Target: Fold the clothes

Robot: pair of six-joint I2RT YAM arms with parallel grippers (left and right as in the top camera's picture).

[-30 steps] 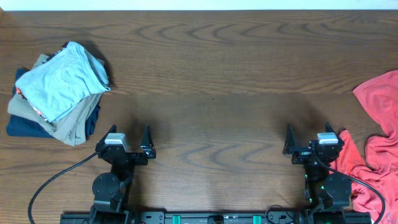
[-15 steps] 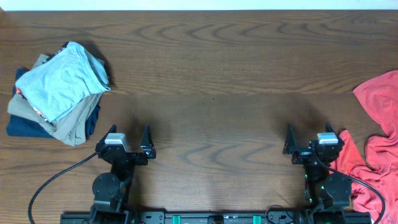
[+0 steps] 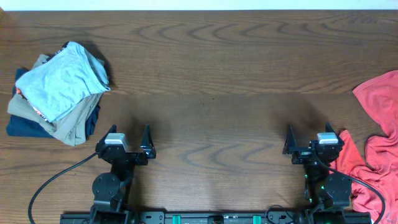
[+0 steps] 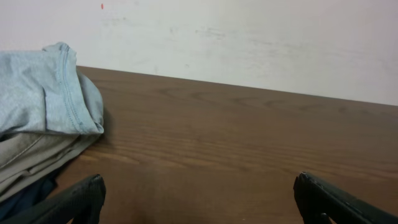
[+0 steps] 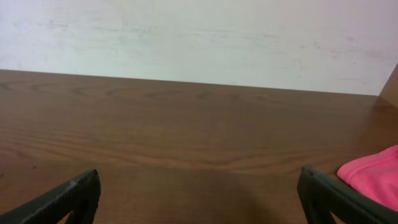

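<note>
Red T-shirt point(image 3: 379, 99) was spotted crumpled at the right edge.
Left gripper point(image 3: 129, 134) and right gripper point(image 3: 309, 134) were parked wide open, front edge.

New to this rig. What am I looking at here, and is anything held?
Two robot arms sit at one edge of a wooden table: the left arm and the right arm. The wide picture comes from a camera fixed above. The other two come from a camera on each wrist. The dark shapes in their bottom corners are that arm's own jaws. Both pairs of jaws are open and hold nothing. A crumpled coral-red T-shirt lies at the right edge, beside the right arm. A pile of folded garments, light blue-grey on top, sits at the far left.
</note>
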